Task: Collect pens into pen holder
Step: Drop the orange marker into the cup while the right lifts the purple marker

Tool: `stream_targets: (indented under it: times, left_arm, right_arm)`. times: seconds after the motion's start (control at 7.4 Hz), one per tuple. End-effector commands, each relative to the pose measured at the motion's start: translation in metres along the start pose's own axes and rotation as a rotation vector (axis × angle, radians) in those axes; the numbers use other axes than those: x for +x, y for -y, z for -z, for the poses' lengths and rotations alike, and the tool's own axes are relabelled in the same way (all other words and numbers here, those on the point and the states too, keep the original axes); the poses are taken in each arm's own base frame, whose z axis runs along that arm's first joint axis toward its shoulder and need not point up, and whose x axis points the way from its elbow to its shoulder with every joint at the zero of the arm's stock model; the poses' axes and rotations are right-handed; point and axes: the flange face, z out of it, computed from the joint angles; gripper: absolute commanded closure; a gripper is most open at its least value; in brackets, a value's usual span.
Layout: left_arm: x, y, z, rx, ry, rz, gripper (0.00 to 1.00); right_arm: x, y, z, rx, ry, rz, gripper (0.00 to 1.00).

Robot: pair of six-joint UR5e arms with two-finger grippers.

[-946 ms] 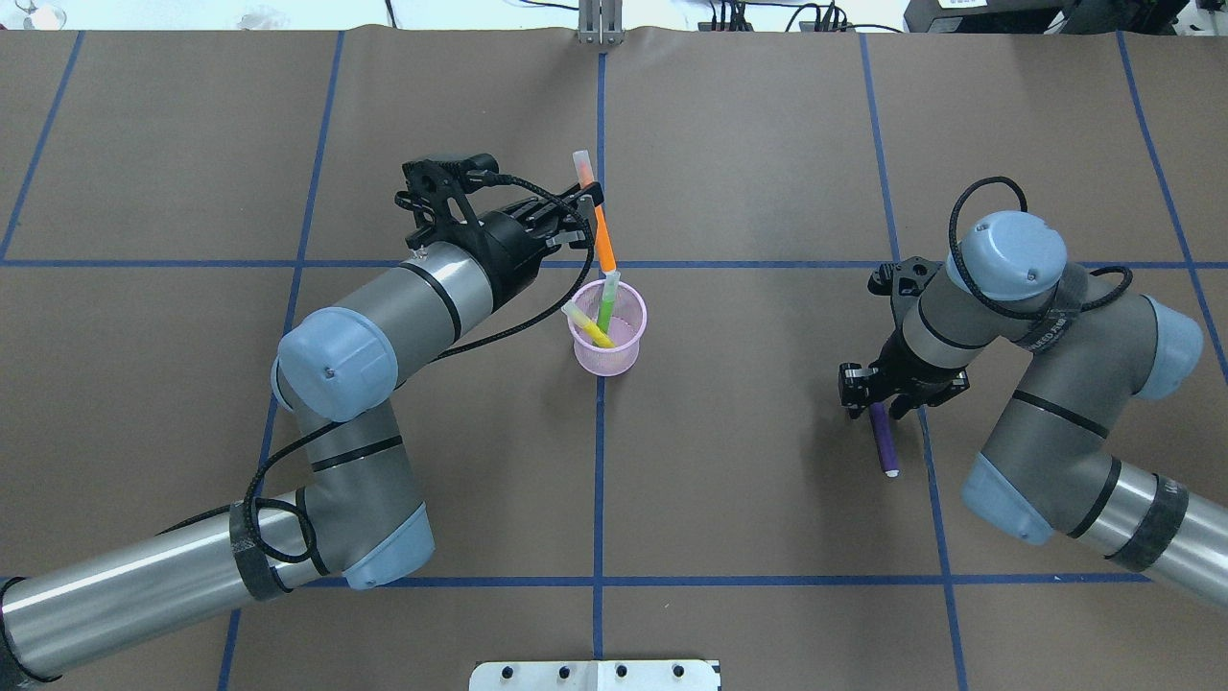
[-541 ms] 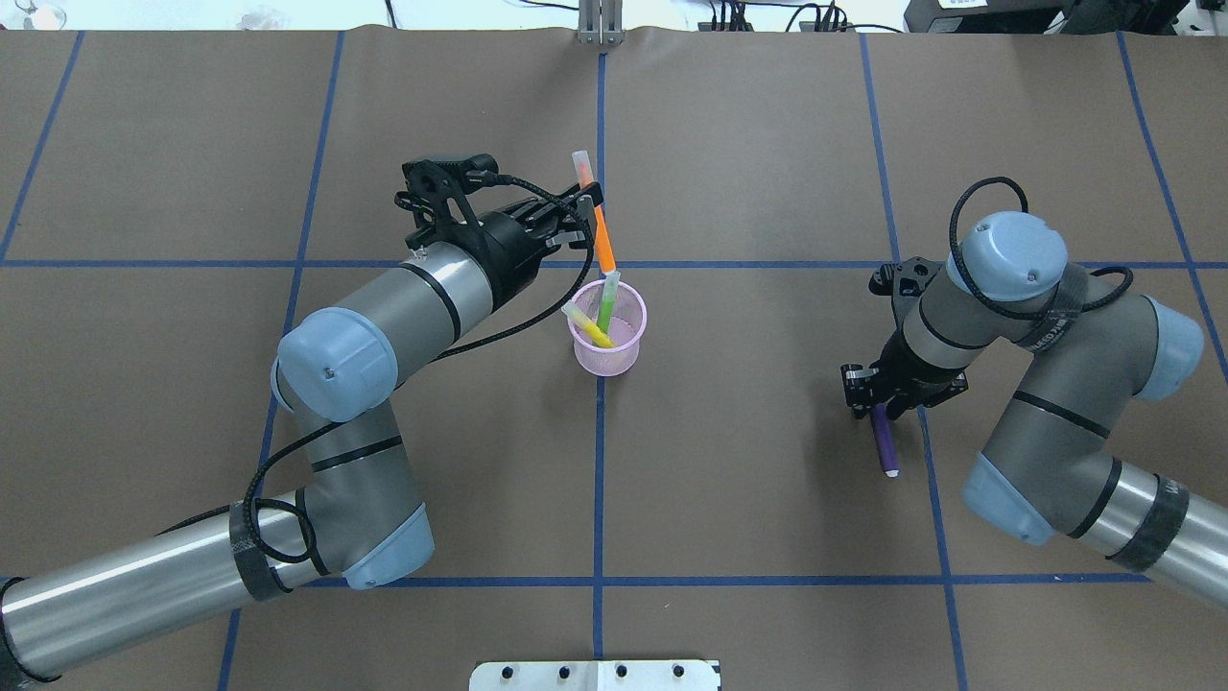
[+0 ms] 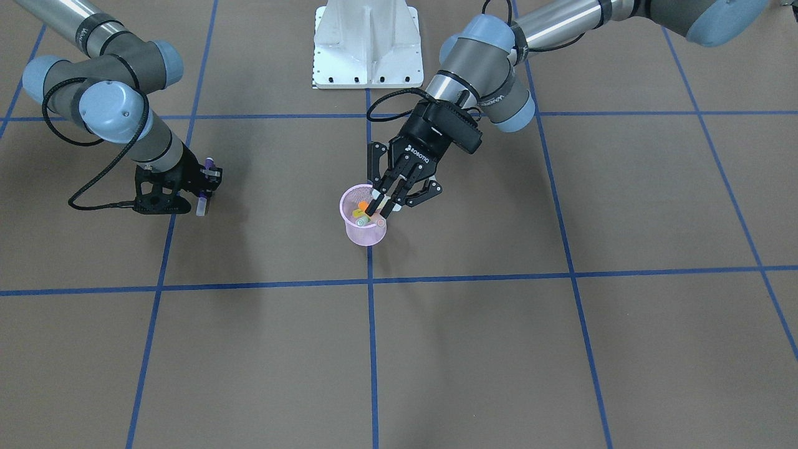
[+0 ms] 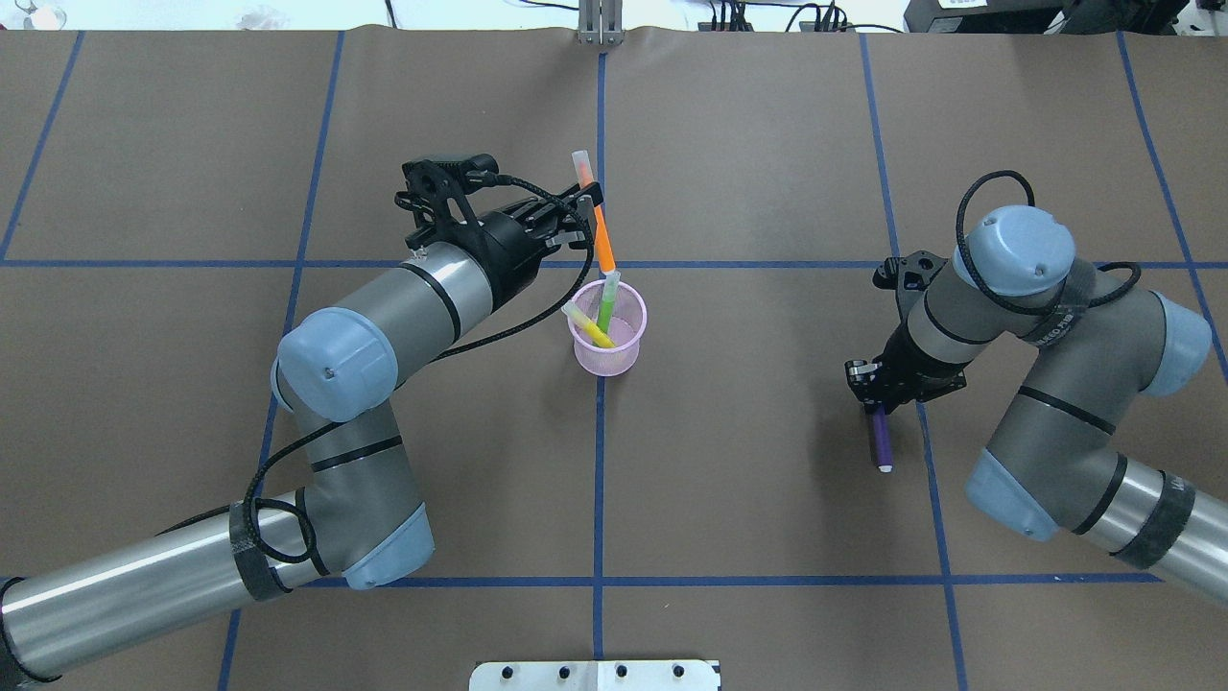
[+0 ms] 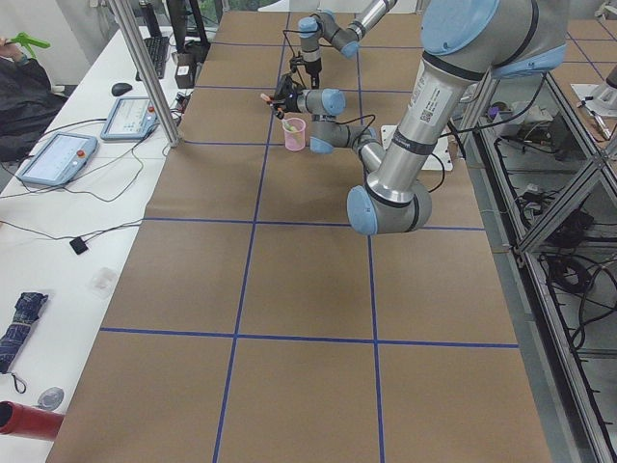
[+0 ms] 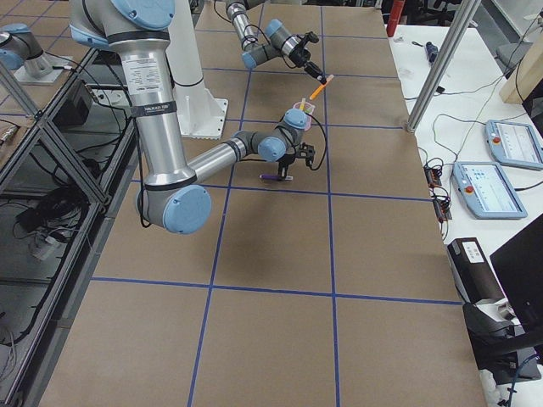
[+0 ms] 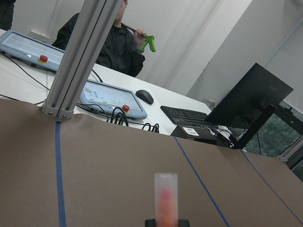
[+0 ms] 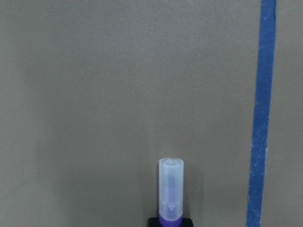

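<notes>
Two pens are held at once. The left gripper is closed on the orange pen just below its cap. The pen slants down beneath the jaws, its lower end at the far rim of the holder. Nothing is changed on this side from half a second ago, and the pen is not yet released. A green pen and a yellow pen are already leaning in the holder, below those jaws.

The right gripper is closed on the purple pen, which juts out ahead of the jaws, cap outward. Since a moment ago this gripper is shifted slightly and the pen is seen shorter. This is taken to mean the pen is only just gripped, not yet raised off the table. The last pen is thus judged gripped, with its carry still to be made.

Between the right jaws and the holder only bare table is seen, and the two are well apart. The holder's mouth is crowded by the two leaning pens, with the orange pen and the left jaws above it. The table edges lie well away from both sets of jaws.
</notes>
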Motion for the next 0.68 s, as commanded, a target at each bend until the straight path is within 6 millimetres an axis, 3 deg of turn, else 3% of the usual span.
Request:
stream_targets:
  times: [0.0, 0.41, 0.54]
  left_arm:
    - [-0.002, -0.001, 0.000, -0.002, 0.002, -0.005, 1.00]
    - [-0.008, -0.014, -0.004, -0.015, 0.019, -0.011, 1.00]
    - [-0.004, -0.030, -0.002, -0.036, 0.014, -0.011, 1.00]
  right_arm:
    - [0.004, 0.015, 0.040, 0.057, 0.042, -0.017, 1.00]
    - [-0.004, 0.037, 0.113, 0.173, 0.127, -0.014, 1.00]
    - [-0.006, 0.037, 0.127, 0.194, 0.143, -0.009, 1.00]
